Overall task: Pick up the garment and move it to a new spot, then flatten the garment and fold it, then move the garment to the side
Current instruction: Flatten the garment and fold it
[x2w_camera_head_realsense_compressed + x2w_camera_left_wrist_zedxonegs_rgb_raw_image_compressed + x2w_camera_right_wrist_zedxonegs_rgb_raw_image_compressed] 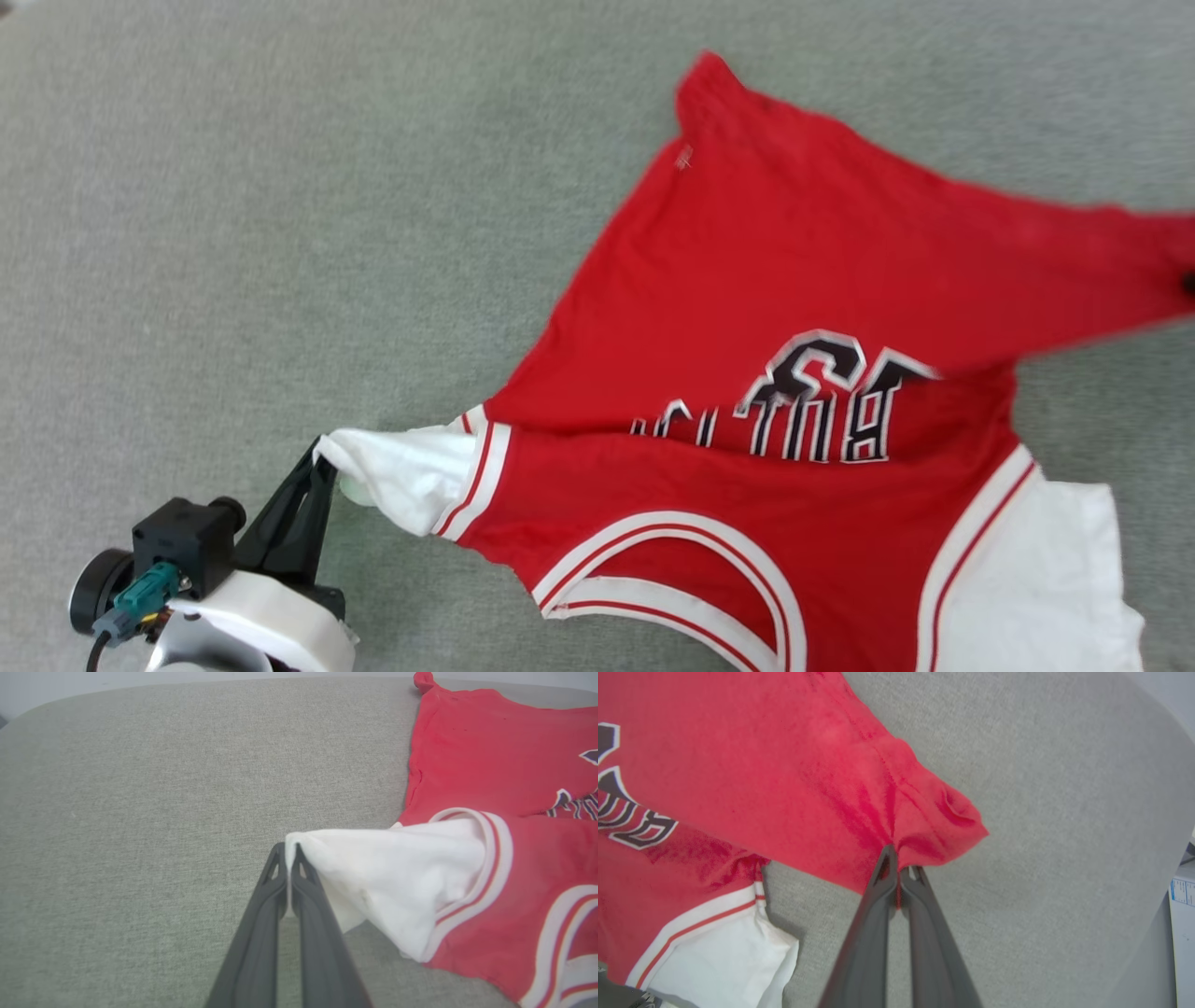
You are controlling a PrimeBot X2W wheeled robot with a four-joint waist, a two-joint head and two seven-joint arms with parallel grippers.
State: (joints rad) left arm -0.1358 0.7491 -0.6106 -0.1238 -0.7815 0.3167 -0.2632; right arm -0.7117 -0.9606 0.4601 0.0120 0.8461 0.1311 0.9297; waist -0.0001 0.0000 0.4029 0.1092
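1. nearest the robot, toward the near left corner of the grey cloth-covered table [233,233], the left gripper [320,455] has its two dark fingers closed tight on the tip of one white sleeve [401,476] of the garment [747,280].
2. in the left wrist view that sleeve bunches into a cone from the pinched tip to its striped seam. it lifts a little off the table, and a shadow lies beneath it.
3. the garment lies face up on the right half of the table, its neckline [672,560] toward the near edge and its hem toward the far edge.
4. the other white sleeve [1036,579] lies flat by the near right of the table.
5. further in, the black lettering [812,401] with its white outline reads upside down from the head view. a fold of red cloth lies over part of it.
6. beyond the lettering the red body fans out. one hem corner [709,70] points toward the far edge.
7. the other hem corner stretches away to the right, blurred in the head view.
8. in the right wrist view the right gripper [901,861] is closed on that red hem corner [943,821], the cloth puckered where the fingers meet and held just above the table.
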